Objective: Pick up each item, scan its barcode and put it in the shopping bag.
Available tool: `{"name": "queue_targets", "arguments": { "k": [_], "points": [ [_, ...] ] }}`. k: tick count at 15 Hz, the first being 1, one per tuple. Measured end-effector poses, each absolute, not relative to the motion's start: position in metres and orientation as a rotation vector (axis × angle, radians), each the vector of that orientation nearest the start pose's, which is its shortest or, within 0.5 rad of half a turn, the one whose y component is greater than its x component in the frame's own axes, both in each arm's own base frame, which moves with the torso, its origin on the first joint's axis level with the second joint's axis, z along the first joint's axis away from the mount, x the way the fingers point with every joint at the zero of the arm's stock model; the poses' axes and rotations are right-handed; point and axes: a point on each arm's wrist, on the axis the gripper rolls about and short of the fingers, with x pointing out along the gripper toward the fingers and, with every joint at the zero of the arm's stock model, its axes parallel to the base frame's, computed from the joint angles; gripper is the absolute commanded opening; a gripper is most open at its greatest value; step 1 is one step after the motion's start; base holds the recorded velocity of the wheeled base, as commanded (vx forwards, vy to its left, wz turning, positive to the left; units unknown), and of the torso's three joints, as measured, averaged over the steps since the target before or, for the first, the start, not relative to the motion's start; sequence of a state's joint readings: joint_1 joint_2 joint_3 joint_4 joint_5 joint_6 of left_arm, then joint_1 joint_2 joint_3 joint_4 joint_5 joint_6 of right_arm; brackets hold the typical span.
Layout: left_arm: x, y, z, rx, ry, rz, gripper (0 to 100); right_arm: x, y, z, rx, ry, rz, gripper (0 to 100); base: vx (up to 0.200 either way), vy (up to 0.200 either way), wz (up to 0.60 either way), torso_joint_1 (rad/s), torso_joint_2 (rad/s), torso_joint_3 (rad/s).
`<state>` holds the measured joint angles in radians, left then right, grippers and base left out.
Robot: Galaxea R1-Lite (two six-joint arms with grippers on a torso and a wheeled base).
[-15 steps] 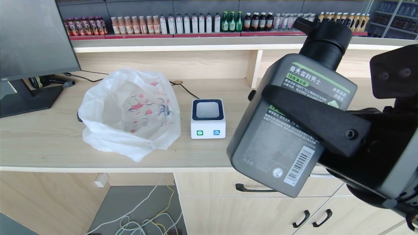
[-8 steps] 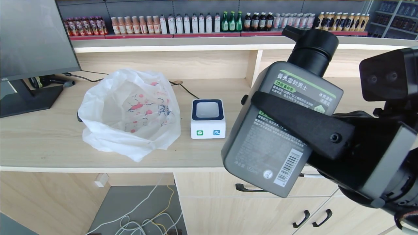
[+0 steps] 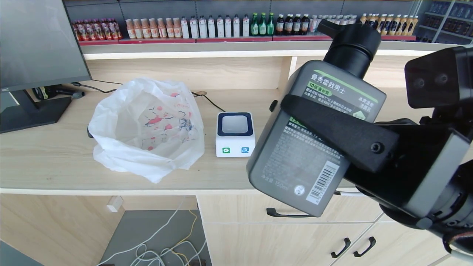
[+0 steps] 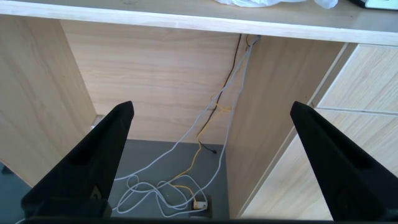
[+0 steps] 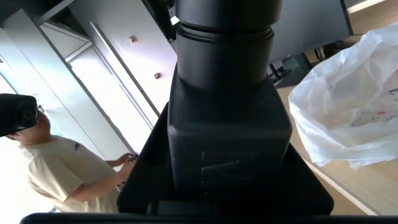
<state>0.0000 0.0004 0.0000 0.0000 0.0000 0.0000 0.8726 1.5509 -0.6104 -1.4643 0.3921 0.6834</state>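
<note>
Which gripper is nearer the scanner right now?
Right. The right gripper holds the dark bottle close beside the scanner, to its right, over the counter edge. The left gripper hangs open at the counter's front edge, facing the floor cables.

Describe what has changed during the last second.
The right end effector, shut on the dark grey plastic bottle with a black cap, carried it slightly to the robot's left, towards the white square scanner box. The scanner and the white plastic shopping bag stayed in place.
</note>
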Motion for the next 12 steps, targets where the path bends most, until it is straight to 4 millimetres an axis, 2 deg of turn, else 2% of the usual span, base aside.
{"name": "queue_targets", "arguments": {
  "k": [5, 9, 12],
  "points": [
    [-0.023, 0.000, 0.075, 0.000, 0.000, 0.000, 100, 0.154, 0.196, 0.251, 0.673, -0.118, 1.367, 0, 0.000, 0.000, 0.00, 0.000, 0.00, 0.000],
    [-0.023, 0.000, 0.075, 0.000, 0.000, 0.000, 100, 0.160, 0.199, 0.239, 0.574, -0.153, 1.279, 0, 0.000, 0.000, 0.00, 0.000, 0.00, 0.000],
    [-0.023, 0.000, 0.075, 0.000, 0.000, 0.000, 100, 0.174, 0.192, 0.225, 0.367, -0.231, 1.141, 0, 0.000, 0.000, 0.00, 0.000, 0.00, 0.000]
  ]
}}
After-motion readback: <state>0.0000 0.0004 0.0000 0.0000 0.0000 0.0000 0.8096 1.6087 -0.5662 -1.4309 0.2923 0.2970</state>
